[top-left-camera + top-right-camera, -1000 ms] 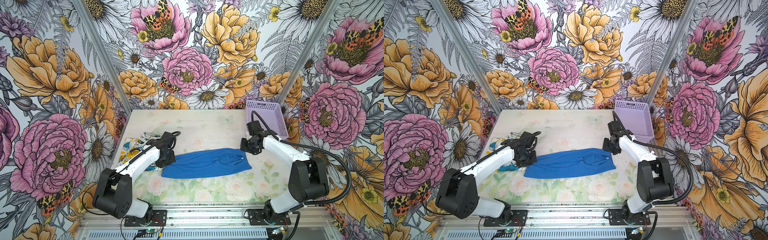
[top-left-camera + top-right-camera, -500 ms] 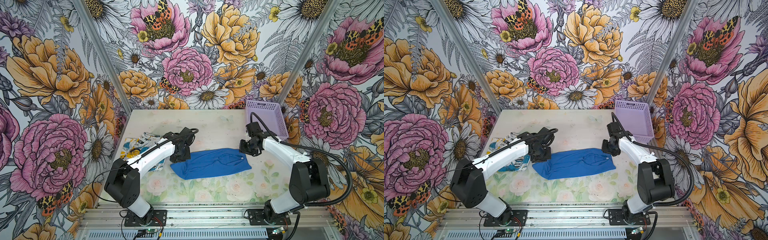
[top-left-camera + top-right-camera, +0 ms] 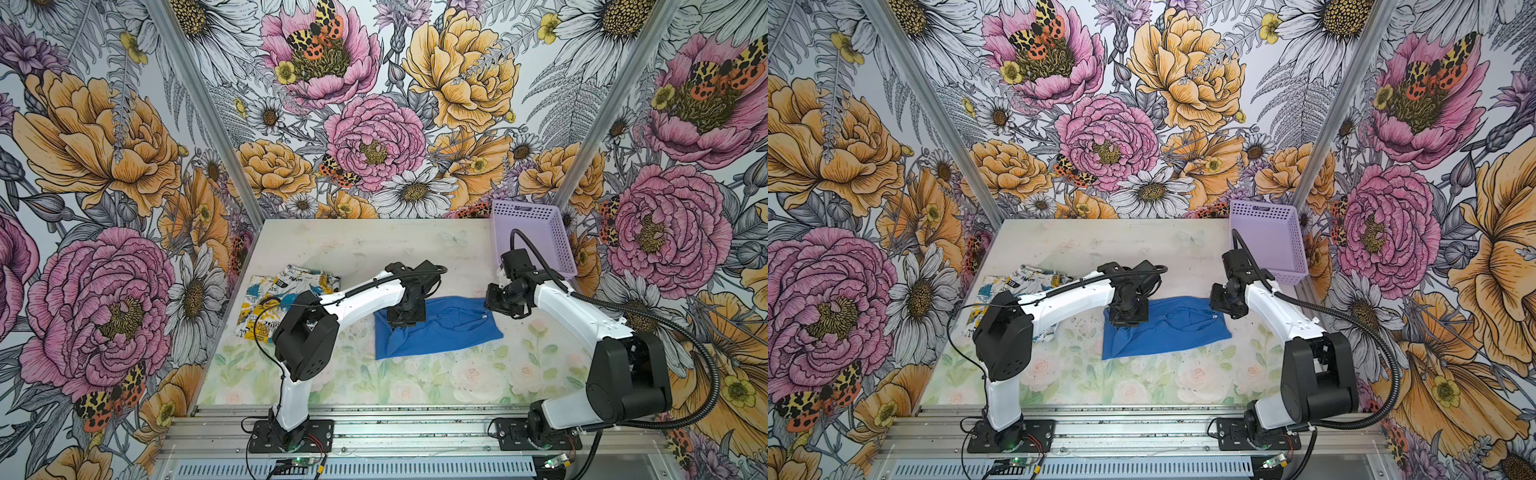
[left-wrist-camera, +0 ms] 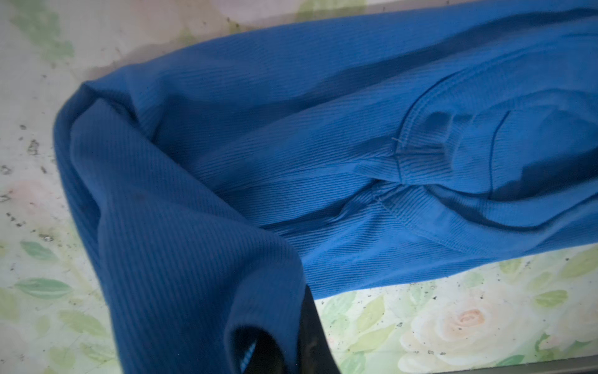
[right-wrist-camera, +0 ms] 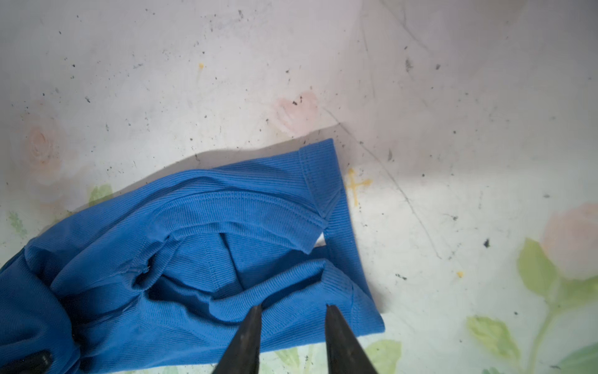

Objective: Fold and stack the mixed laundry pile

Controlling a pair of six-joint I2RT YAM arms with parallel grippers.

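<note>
Right wrist: right gripper [image 5: 293,308] parted over T-shirt [image 5: 194,226] edge

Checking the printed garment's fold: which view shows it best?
The top views: both show the printed garment lying at the left, partly hidden by the left arm. Neither wrist view shows it, only the blue shirt.

Left end effector [image 3: 402,322] clamped low; right end effector [image 5: 293,308] parted.
</note>
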